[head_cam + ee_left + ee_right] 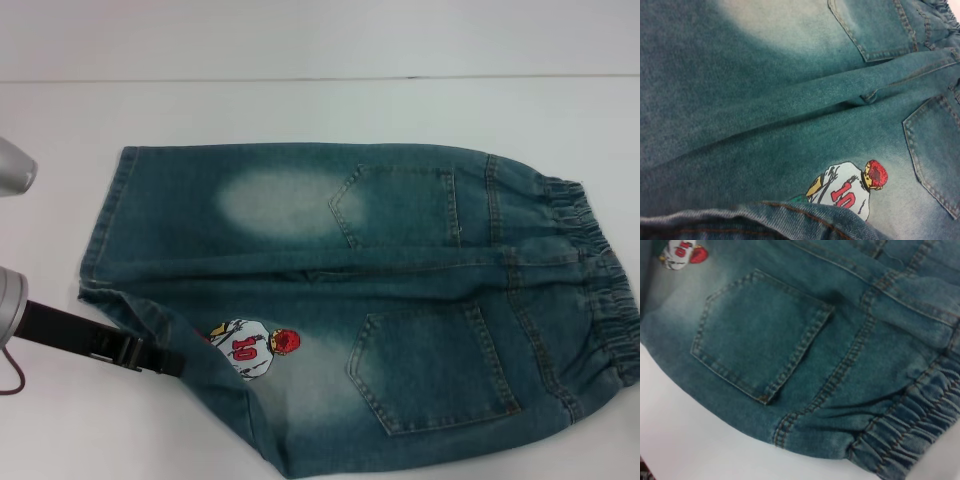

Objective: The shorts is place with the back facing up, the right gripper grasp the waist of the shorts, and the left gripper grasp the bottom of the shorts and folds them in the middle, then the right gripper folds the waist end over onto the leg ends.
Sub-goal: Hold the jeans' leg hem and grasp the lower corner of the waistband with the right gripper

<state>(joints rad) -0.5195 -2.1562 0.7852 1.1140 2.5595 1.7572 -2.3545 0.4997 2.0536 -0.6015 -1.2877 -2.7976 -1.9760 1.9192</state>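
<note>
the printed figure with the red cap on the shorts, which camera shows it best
The left wrist view: the printed figure is large, its red number visible, a denim fold covering its lower edge. The head view shows it small beside the left gripper. The right wrist view catches only a cropped corner.

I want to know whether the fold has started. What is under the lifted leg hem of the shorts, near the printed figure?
The left gripper reaches under the turned-up hem of the shorts, beside the printed figure. One of its tips shows in front of the denim, but its grip cannot be seen. White table lies below.
</note>
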